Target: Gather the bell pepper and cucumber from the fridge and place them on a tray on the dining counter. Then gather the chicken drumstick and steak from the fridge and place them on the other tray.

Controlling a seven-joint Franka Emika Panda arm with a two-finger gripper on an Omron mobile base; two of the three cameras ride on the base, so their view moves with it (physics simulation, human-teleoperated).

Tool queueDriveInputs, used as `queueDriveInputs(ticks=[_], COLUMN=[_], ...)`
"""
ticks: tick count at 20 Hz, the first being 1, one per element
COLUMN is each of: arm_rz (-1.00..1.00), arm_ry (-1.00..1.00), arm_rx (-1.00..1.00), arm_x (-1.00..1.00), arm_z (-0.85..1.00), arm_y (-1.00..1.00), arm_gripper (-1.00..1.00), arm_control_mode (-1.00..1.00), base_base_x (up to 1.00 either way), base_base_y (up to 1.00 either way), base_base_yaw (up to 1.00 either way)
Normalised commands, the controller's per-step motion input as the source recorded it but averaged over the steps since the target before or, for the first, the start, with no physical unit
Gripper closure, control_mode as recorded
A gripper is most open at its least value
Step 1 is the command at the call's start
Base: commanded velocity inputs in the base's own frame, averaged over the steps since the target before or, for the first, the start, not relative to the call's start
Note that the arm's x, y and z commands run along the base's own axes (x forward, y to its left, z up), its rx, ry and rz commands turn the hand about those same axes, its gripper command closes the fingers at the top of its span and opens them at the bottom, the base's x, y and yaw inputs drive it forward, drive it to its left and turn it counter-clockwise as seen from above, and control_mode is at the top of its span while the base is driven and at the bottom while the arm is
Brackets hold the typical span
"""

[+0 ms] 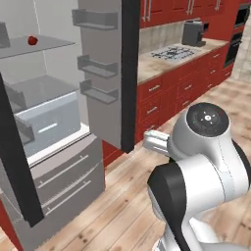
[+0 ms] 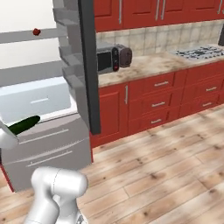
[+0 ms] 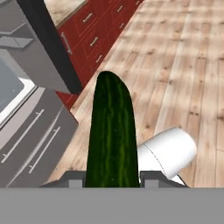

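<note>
The gripper [image 3: 112, 181] is clenched around the cucumber [image 3: 111, 135], which juts out between its fingertips above the wooden floor [image 3: 183, 65] just outside the open fridge [image 1: 73, 166], while farther back the bell pepper [image 1: 33, 40] sits on a glass shelf [image 1: 44, 46] inside.

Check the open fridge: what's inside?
The bell pepper sits on an upper glass shelf; a pale drawer below hides its contents. The cucumber is already out, in the gripper.
</note>
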Motion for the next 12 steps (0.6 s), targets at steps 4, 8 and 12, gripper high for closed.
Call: queueDriveInputs(ticks=[4,8,12], arm_rz=[0.0,0.0,0.0], arm_ry=[0.0,0.0,0.0], arm_rx=[0.0,0.0,0.0], arm_x=[0.0,0.0,0.0], arm_z=[0.0,0.0,0.0], arm_y=[0.0,0.0,0.0], arm_gripper=[1.0,1.0,1.0], arm_control_mode=[1.0,1.0,1.0], base_base_x=[-0.97,-1.0,-0.99], base_base_y=[0.0,0.0,0.0], base_base_yaw=[-0.28,-0.24,-0.23])
